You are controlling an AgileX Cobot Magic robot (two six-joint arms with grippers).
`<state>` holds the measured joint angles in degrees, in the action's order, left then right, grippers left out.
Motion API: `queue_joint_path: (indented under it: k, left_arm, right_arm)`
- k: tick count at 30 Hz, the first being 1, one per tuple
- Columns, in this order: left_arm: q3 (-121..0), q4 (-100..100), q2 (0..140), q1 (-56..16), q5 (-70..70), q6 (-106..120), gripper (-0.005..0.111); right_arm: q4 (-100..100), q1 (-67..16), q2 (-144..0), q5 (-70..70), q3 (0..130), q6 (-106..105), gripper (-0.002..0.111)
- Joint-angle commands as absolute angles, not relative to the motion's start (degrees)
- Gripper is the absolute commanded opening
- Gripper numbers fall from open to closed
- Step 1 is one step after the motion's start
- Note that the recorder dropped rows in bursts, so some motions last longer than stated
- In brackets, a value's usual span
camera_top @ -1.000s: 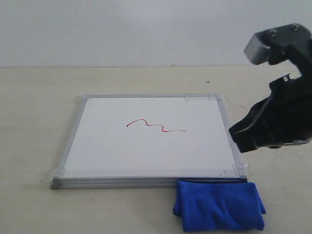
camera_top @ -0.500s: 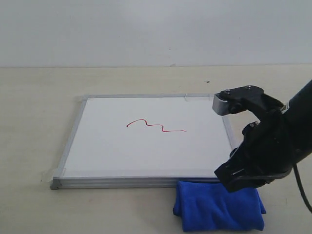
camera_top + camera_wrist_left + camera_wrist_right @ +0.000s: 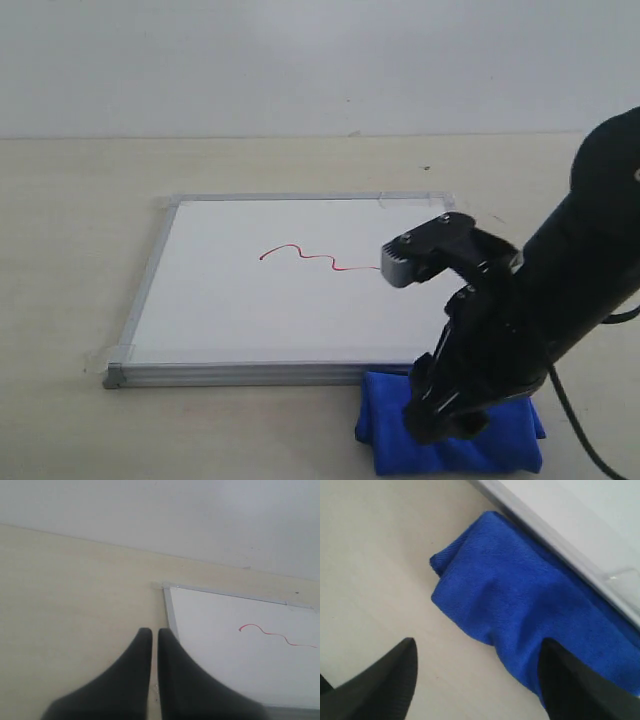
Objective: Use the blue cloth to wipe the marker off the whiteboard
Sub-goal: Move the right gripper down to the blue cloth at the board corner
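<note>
The whiteboard (image 3: 250, 310) lies flat on the table, and the marker (image 3: 320, 260) is a red squiggle near its middle. Against the board's near right corner lies the folded blue cloth (image 3: 390, 450). My right gripper (image 3: 445, 418) hangs low over the cloth. In the right wrist view this gripper (image 3: 477, 650) is open, one finger over the cloth (image 3: 520, 590) and the other over bare table, with the board's frame (image 3: 555, 535) just beyond. My left gripper (image 3: 154, 631) is shut and empty, beside the whiteboard (image 3: 225, 655); the marker (image 3: 270, 632) shows there too.
The beige table (image 3: 80, 200) runs all round the board, with a pale wall (image 3: 300, 60) behind. Clear tape (image 3: 100, 355) holds the board's corners. The right arm's black body (image 3: 570, 270) rises over the board's right edge.
The right arm has come down and leftward from beside the board's right edge to just over the blue cloth. Board, squiggle and cloth have not moved.
</note>
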<state>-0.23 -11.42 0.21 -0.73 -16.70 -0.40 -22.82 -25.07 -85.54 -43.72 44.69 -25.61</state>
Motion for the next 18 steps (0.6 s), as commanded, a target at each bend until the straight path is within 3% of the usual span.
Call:
queue_joint_path:
  k: [1, 18]
  left_arm:
    - [0.0, -11.2, 0.0, -0.6, -16.8, -0.4, 0.004]
    - [0.0, -11.2, 0.0, -0.6, -16.8, -0.4, 0.004]
  right_arm:
    - [-18.8, -29.9, -87.7, -39.4, 45.1, -22.7, 0.062]
    - [-4.2, -30.5, -92.9, -37.4, 45.2, 0.0, 0.062]
